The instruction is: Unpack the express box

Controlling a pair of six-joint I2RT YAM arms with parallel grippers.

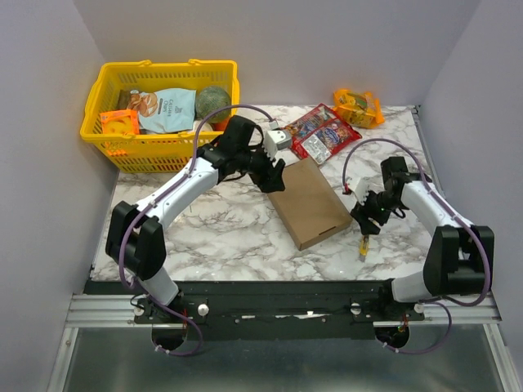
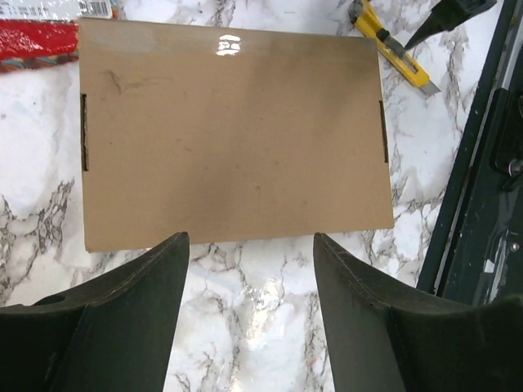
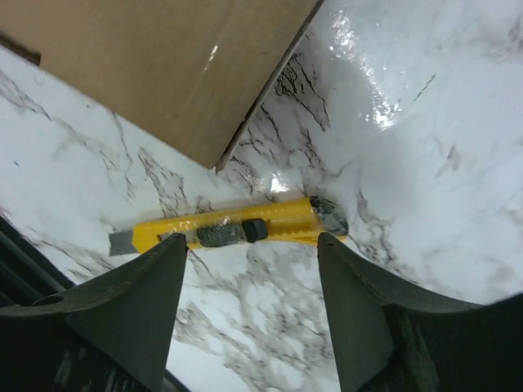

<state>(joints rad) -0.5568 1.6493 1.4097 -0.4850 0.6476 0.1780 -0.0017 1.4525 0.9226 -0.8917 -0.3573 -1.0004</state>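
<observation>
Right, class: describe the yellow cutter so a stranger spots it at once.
On the marble table, find the flat brown box in the middle. Off its near right corner lies the cutter, the only slim yellow tool there.

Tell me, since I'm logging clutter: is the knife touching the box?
Apart. The right wrist view shows a strip of bare table between the knife and the box corner.

Left arm (image 1: 176,192) and right arm (image 1: 433,204): white link shells, black joints, dark tapered fingers (image 2: 122,318), a purple cable (image 1: 237,108) looped along each.
</observation>
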